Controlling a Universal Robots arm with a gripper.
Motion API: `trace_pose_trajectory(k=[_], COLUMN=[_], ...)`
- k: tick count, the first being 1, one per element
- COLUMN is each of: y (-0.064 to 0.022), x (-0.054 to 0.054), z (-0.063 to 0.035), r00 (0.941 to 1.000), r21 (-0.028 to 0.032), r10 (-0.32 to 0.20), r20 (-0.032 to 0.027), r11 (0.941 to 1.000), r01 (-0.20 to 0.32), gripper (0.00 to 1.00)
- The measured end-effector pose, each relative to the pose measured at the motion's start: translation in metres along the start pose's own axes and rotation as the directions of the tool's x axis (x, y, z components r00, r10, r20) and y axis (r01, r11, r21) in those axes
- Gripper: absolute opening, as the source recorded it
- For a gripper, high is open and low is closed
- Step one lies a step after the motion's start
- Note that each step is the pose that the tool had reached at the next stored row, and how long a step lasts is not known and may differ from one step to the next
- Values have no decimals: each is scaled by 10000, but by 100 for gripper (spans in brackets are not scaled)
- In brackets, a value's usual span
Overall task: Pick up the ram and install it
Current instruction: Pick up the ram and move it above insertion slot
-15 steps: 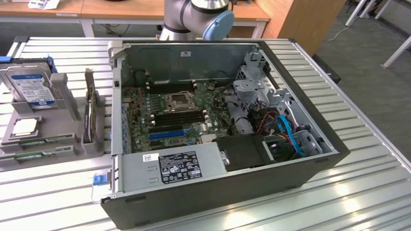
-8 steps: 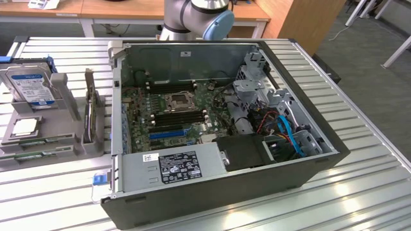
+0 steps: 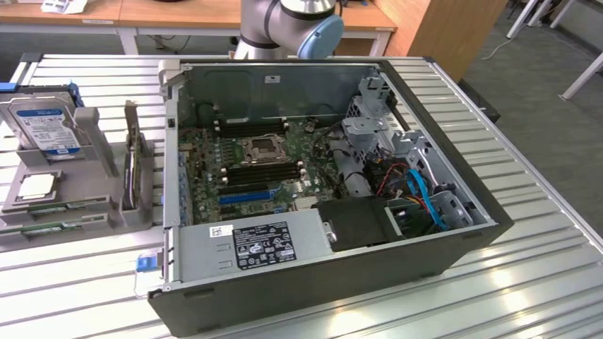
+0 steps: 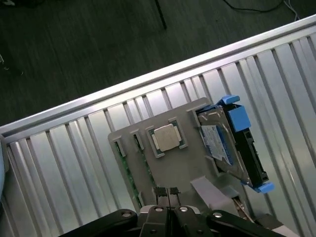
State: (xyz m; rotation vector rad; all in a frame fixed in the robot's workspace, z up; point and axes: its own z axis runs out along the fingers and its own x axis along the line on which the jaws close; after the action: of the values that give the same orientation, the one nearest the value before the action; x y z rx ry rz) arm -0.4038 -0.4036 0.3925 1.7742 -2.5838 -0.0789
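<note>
Gripper (image 4: 168, 193) clenched, empty, over parts tray (image 4: 192, 123); ram (image 3: 133, 155) upright in tray, not yet picked up; install in PC (image 3: 311, 296) pending.

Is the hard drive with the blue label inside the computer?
No, the hard drive stands in the gray tray outside the case, on the exterior view's left.

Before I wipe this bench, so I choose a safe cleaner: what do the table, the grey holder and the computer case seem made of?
The table looks like bare metal, probably aluminium: silvery ribbed slats with bright glints. The grey holder is likely plastic: flat matte grey, moulded pockets. The computer case seems sheet metal: dark matte outside, dull grey inside.
</note>
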Motion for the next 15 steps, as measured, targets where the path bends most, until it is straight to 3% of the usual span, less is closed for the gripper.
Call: trace_pose_trajectory(k=[7,15], y=[0,0], x=[0,0], z=[0,0], r00=[9963,9843], r21=[-21,-48], r10=[-861,-1762], r20=[-38,-75], r11=[9963,9843], r01=[861,1762], gripper=[10,10])
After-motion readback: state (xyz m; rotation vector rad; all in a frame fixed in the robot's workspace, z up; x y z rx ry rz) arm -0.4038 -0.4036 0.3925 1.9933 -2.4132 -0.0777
